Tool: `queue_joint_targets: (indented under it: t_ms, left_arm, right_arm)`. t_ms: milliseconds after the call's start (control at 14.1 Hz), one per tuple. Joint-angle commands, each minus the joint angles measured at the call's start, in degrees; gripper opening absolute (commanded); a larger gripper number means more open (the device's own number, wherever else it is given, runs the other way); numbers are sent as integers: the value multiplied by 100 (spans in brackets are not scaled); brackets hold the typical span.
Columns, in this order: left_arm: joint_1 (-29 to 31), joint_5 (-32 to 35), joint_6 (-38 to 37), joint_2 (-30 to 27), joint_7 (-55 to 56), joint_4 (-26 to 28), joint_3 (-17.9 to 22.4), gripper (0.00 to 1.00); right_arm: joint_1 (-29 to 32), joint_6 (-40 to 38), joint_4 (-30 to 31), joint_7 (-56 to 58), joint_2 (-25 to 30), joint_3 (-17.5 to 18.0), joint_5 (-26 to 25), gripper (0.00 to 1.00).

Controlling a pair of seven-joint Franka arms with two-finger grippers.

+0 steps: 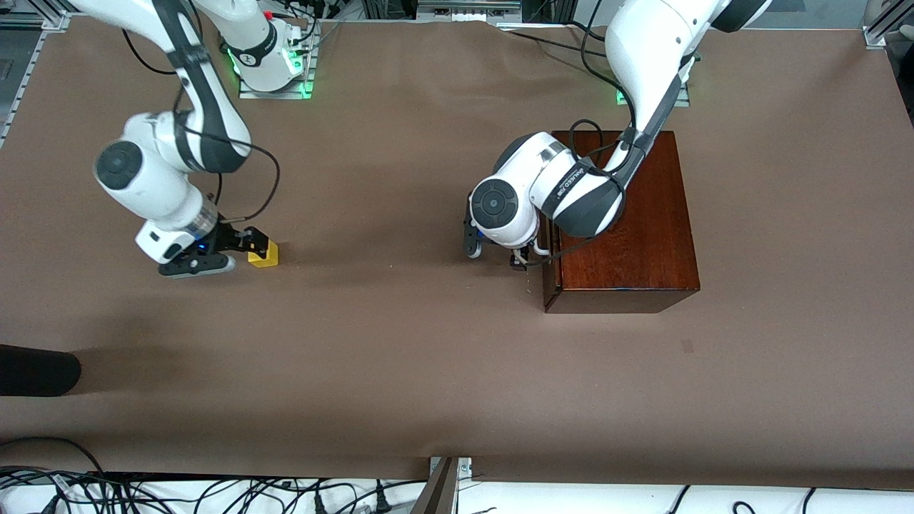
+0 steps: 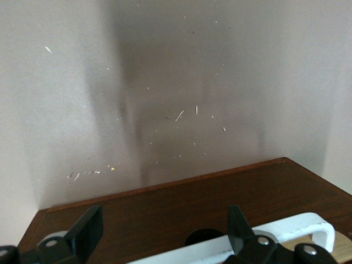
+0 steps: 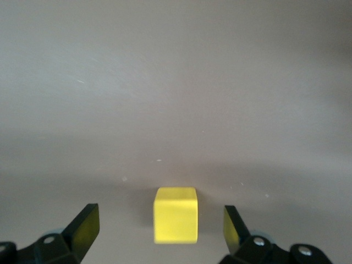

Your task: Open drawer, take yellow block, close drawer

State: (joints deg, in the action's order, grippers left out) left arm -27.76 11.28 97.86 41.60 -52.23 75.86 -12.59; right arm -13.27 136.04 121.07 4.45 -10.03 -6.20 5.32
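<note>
The yellow block (image 1: pixel 265 255) sits on the brown table near the right arm's end. My right gripper (image 1: pixel 255 244) is open, well above the table, and its fingers are above the block (image 3: pixel 175 214) without touching it. The dark reddish-brown wooden box (image 1: pixel 628 228) stands near the left arm's end. Its drawer (image 1: pixel 551 275) looks shut or nearly shut. My left gripper (image 1: pixel 521 258) is open at the drawer front, by the white handle (image 2: pixel 300 231). A sliver of pale wood (image 2: pixel 342 248) shows beside the handle.
A dark rounded object (image 1: pixel 36 370) lies on the table at the right arm's end, nearer to the front camera. Cables (image 1: pixel 214 496) run along the table's front edge. The table (image 1: pixel 400 343) is covered in brown cloth.
</note>
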Motion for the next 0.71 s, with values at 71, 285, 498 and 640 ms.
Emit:
queue_joint_targets:
  t_ms: [71,285,498,640]
  left_arm:
    - [-28,76,-118,-652,1089,-1,20,100]
    - [25,129,-127,-1161,1435,-18,90,100]
    - [314,146,-441,-1426,1426,-483,440,100]
    - [568,41,-889,-1444,1444,-1035,809,100]
  right_arm:
    - [70,-1672,-627,-31,808,31,-101,100]
    - [70,-2842,-1425,-58,976,58,-101,100]
    - [70,-3783,-2313,3,959,58,-110,100]
    - [78,-4145,-2762,21,906,58,-163,100]
